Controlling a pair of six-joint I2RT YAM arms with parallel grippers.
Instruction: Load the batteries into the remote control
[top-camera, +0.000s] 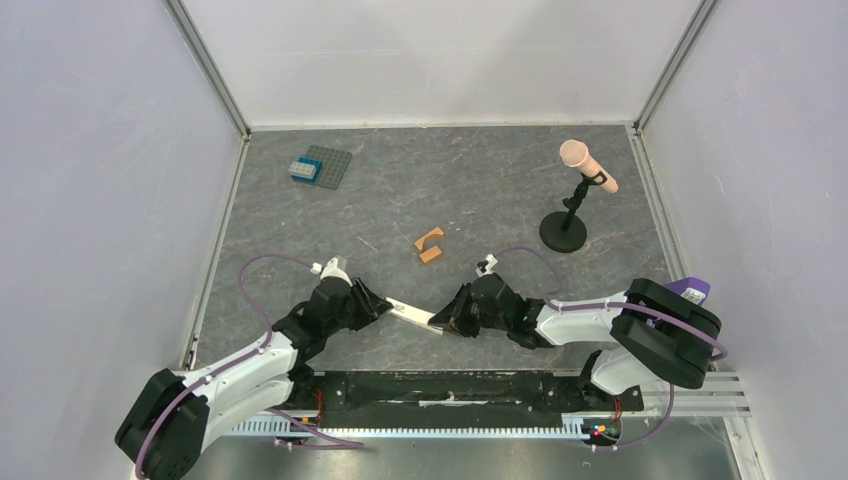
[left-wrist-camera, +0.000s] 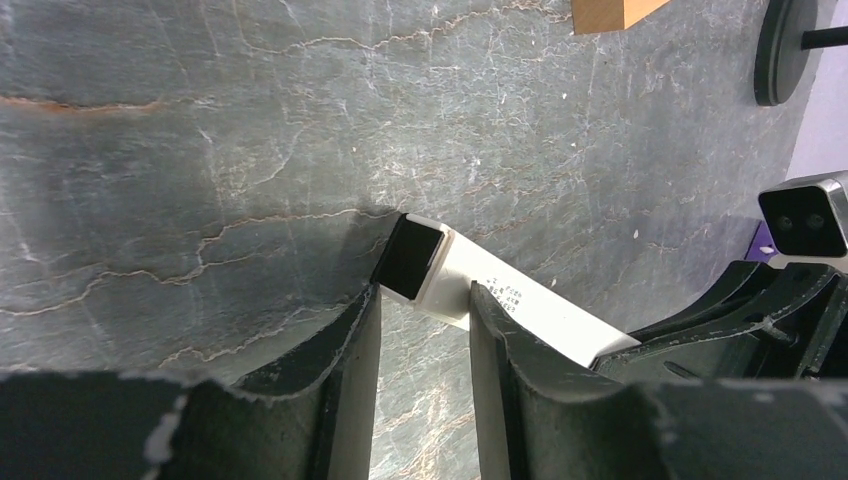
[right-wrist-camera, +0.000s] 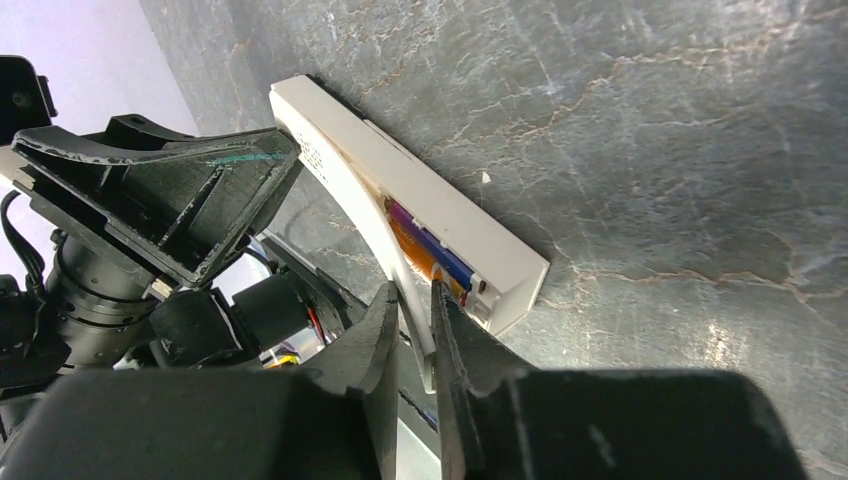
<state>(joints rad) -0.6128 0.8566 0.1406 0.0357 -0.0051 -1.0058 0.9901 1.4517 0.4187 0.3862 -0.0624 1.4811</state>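
Observation:
The cream-white remote control (top-camera: 415, 313) lies on the grey table between my two grippers. My left gripper (top-camera: 388, 302) is shut on its black-capped end (left-wrist-camera: 410, 258), one fingertip on each side. The open battery recess is at the other end, and in the right wrist view the orange-red battery (right-wrist-camera: 418, 255) and the dark blue battery (right-wrist-camera: 440, 250) lie side by side inside it. My right gripper (top-camera: 441, 322) is at that end, shut on a thin curved white cover strip (right-wrist-camera: 385, 235) that rises off the remote (right-wrist-camera: 480, 235) beside the recess.
Two orange-brown blocks (top-camera: 430, 246) lie just beyond the remote. A pink microphone (top-camera: 588, 165) on a black round-based stand (top-camera: 563, 232) is at the far right. A grey studded plate with a blue brick (top-camera: 327, 165) is at the far left.

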